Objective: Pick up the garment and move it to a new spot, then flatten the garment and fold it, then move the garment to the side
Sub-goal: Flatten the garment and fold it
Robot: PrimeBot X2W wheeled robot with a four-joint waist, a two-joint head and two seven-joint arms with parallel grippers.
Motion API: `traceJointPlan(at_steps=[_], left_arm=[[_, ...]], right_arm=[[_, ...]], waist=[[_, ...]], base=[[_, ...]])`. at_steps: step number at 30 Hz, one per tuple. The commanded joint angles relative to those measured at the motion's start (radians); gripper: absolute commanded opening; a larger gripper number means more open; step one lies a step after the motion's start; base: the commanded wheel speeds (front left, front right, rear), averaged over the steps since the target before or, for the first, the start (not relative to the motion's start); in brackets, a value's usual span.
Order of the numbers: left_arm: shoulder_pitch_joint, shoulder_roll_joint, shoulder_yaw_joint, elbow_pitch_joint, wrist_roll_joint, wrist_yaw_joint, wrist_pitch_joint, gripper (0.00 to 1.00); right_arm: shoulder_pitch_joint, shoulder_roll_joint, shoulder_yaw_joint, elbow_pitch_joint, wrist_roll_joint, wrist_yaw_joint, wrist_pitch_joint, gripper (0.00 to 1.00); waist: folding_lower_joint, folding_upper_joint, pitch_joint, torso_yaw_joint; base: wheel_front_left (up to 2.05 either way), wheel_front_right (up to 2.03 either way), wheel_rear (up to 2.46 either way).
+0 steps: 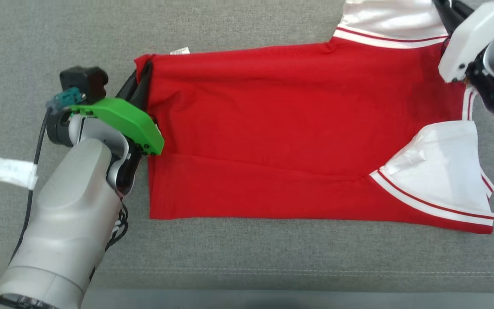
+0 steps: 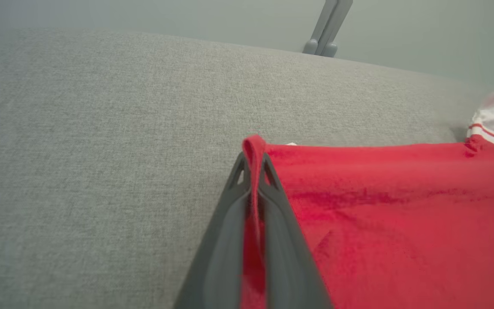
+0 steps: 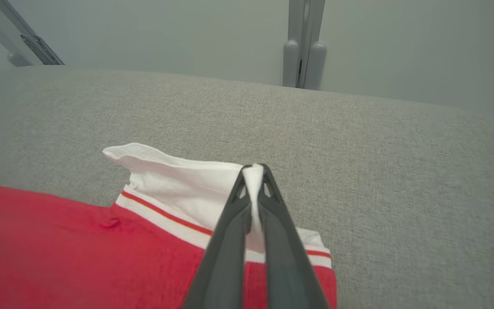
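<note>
across the middle of the head view the red garment (image 1: 281,128) lies spread on a grey woven surface (image 1: 247,257), hem toward the left of the frame, white sleeves toward the right. the left gripper (image 2: 253,159) is closed tight on the hem's upper corner. the right gripper (image 3: 253,171) is pinched shut on the upper white sleeve (image 1: 384,17). this looks like the start of a fold: both upper corners are held, so the next move probably calls for lifting them together and carrying that edge down toward the lower edge, keeping the cloth taut. behind the surface stand a pale wall (image 3: 187,34) and grey metal posts (image 3: 305,51).
</note>
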Motion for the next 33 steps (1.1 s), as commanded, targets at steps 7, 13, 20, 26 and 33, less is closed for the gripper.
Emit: traceJointPlan(at_steps=[7,13,20,26,33], left_arm=[[0.16,0.057,-0.001,-0.116,-0.03,-0.006,-0.044,0.0],[0.317,0.107,0.037,-0.29,-0.002,-0.007,-0.05,0.18],[0.464,0.115,0.093,-0.408,0.052,-0.006,-0.05,0.37],[0.511,0.117,0.088,-0.413,0.038,-0.006,-0.05,1.0],[0.569,0.139,0.101,-0.456,0.0,-0.006,-0.05,1.0]], right_arm=[[0.178,-0.068,0.065,-0.117,0.096,-0.001,-0.077,0.0],[0.305,-0.111,0.086,-0.21,0.142,-0.001,-0.134,0.0],[0.399,-0.128,0.085,-0.248,0.16,-0.001,-0.173,0.0],[0.438,-0.117,0.105,-0.239,0.164,-0.001,-0.182,0.9],[0.49,-0.139,0.118,-0.251,0.188,-0.001,-0.181,1.0]], waist=[[0.0,-0.0001,-0.122,-0.076],[0.0,-0.0001,-0.154,-0.096],[0.0,-0.0001,-0.173,-0.105],[0.0,-0.0001,-0.194,-0.106],[0.0,-0.0001,-0.221,-0.104]], base=[[0.0,0.0,0.0],[0.0,0.0,0.0],[0.0,0.0,0.0],[0.0,0.0,0.0],[0.0,0.0,0.0]])
